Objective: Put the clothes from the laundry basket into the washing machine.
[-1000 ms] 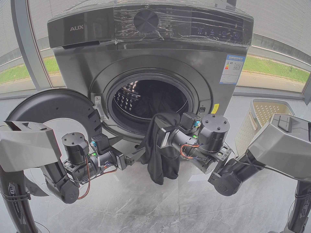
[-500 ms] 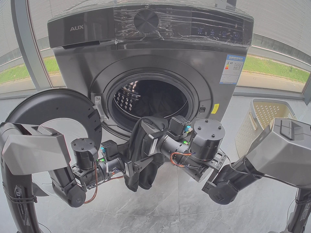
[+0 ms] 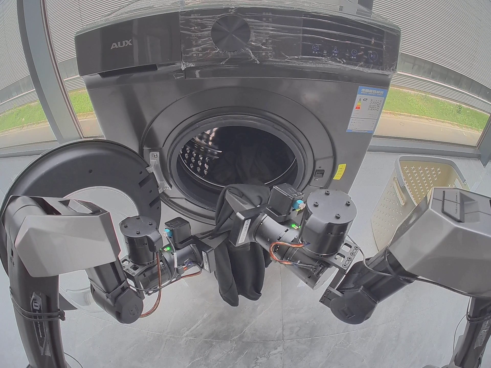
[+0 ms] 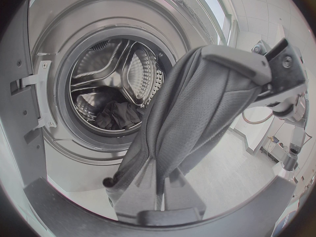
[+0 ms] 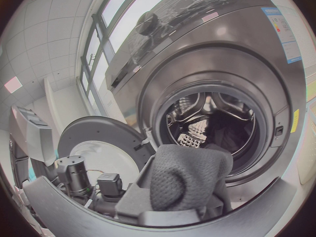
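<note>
— Where is the left hand [image 3: 219, 242]?
— Low, just right of the open door [image 3: 82, 172], closed on the hanging part of the dark garment [image 3: 240, 274].
— And the garment itself?
— It dangles outside the washing machine [image 3: 240, 93], before its mouth.
— The right hand [image 3: 236, 206]?
— It grips the garment's top fold. The laundry basket [image 3: 409, 190] stands far right.
</note>
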`<state>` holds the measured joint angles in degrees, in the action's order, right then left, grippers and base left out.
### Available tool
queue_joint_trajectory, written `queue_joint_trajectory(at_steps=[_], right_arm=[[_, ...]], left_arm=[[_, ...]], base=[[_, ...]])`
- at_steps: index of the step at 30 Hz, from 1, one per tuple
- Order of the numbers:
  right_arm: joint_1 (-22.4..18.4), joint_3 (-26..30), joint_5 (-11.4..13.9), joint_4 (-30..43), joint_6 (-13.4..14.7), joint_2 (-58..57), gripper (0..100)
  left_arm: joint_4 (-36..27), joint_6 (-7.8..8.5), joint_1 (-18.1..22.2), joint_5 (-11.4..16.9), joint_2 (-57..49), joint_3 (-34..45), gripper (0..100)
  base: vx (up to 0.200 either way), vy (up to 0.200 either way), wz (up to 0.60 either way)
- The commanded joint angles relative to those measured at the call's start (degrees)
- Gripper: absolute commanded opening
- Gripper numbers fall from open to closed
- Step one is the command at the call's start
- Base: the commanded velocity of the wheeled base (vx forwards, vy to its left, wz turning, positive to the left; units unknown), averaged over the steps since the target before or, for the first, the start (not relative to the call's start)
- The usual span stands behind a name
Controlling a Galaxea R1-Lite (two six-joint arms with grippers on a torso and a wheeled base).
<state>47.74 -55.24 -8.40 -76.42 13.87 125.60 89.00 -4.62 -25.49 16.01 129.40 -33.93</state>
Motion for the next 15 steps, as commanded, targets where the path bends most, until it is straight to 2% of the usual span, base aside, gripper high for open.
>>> queue_joint_trajectory(at_steps=[1, 4, 5, 9, 10, 12, 15], right_arm=[[-1.6, 0.2, -1.4, -0.1, 0.0, 0.3, 0], [-1.9, 1.4, -1.8, -0.2, 0.1, -0.3, 0], [-1.7, 2.8, -1.7, -0.1, 0.3, -1.1, 0], [-1.0, 3.7, -1.8, -0.1, 0.3, -1.2, 0], [-0.9, 3.6, -1.8, -0.2, 0.4, -1.2, 100], [-0.9, 3.8, -1.9, -0.1, 0.4, -1.2, 100], [-1.3, 7.2, -2.0, 0.0, -0.1, -1.9, 100]], left_arm=[[0.5, -0.04, 0.2, -0.1, -0.1, -0.4, 0], [0.5, -0.21, 0.4, -1.2, 0.1, -1.7, 0], [0.5, -0.30, 0.6, -3.1, 0.3, -2.5, 0], [0.5, -0.92, 0.5, -3.3, 0.0, -2.5, 0], [0.5, -1.00, 0.5, -3.3, -0.2, -2.6, 0], [0.5, -1.00, 0.6, -3.3, -0.4, -2.6, 0], [0.5, -1.00, 0.7, -3.4, -0.9, -3.1, 0]], base=[[0.000, 0.000, 0.00], [0.000, 0.000, 0.00], [0.000, 0.000, 0.00], [0.000, 0.000, 0.00], [0.000, 0.000, 0.00], [0.000, 0.000, 0.00], [0.000, 0.000, 0.00]])
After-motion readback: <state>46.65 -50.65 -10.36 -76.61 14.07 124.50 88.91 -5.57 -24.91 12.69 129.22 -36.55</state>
